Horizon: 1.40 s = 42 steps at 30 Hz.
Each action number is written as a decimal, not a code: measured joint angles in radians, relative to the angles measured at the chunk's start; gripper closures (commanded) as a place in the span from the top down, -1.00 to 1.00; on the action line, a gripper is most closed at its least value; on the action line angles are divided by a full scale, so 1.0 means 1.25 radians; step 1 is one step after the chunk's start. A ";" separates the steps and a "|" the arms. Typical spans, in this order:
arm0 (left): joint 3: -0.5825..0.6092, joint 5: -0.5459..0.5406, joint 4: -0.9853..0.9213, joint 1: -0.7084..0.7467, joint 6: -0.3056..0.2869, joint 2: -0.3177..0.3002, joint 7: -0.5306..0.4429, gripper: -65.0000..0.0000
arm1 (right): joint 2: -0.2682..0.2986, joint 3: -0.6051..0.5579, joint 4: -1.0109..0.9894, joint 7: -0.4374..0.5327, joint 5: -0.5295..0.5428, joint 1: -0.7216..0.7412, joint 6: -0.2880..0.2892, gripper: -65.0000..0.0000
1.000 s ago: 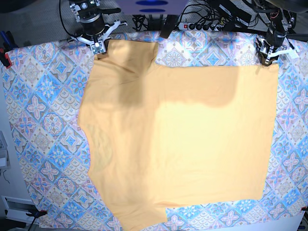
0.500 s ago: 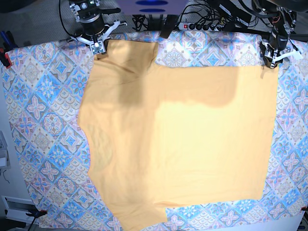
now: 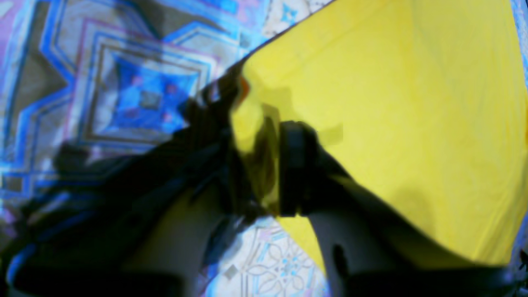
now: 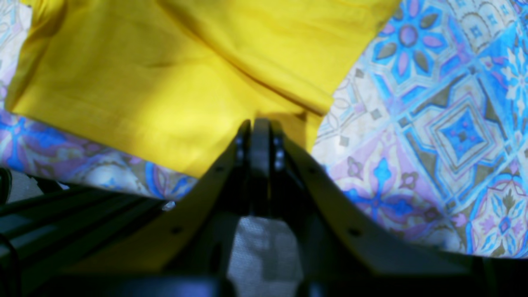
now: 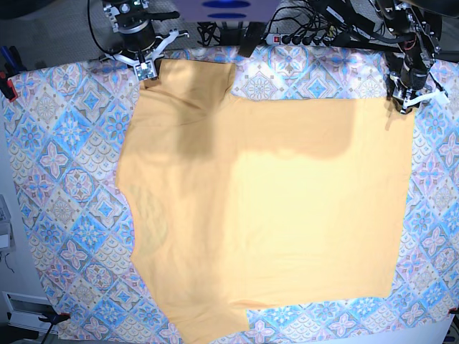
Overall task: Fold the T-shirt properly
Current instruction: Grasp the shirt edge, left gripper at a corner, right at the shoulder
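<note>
Here the T-shirt (image 5: pixel 272 208) lies spread on the patterned surface (image 5: pixel 64 179), the left tool (image 3: pixel 258 165) blurred but closing around its corner, the right tool (image 4: pixel 258 136) fully closed at a sleeve edge, cloth between unclear.

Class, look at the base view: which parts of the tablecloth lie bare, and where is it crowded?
Bare tablecloth: a wide strip left of the T-shirt, a narrow strip along its right edge, and a band below its hem. Crowded: the far edge, where the right tool and left tool sit at the shirt's corners beside cables.
</note>
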 measured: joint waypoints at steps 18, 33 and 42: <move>-0.002 -0.022 0.008 0.039 -0.061 0.026 0.058 -1.00 | -0.002 0.021 -0.001 -0.028 0.001 0.002 0.003 -0.62; -0.002 -0.020 0.008 0.041 -0.064 0.025 0.058 -1.00 | -0.019 0.057 -0.113 -0.018 0.110 0.068 -0.025 -0.52; -0.001 -0.020 0.008 0.041 -0.064 0.023 0.059 -1.00 | -0.018 0.056 -0.149 -0.007 0.163 0.082 -0.024 -0.53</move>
